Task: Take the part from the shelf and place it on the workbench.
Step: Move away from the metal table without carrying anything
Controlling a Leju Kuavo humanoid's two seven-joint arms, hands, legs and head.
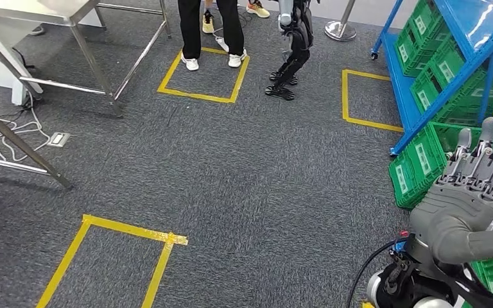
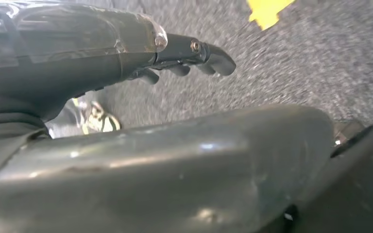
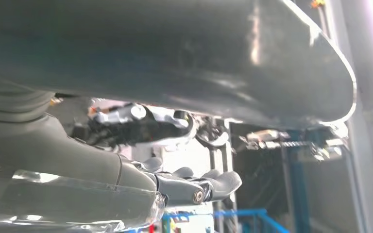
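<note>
The right hand (image 1: 472,192) is raised in front of the blue shelf (image 1: 411,106), fingers extended and apart, holding nothing. Green crates (image 1: 417,168) fill the shelf; the part cannot be identified. The left hand (image 2: 126,53) hangs over the carpet, fingers loosely extended, empty.
</note>
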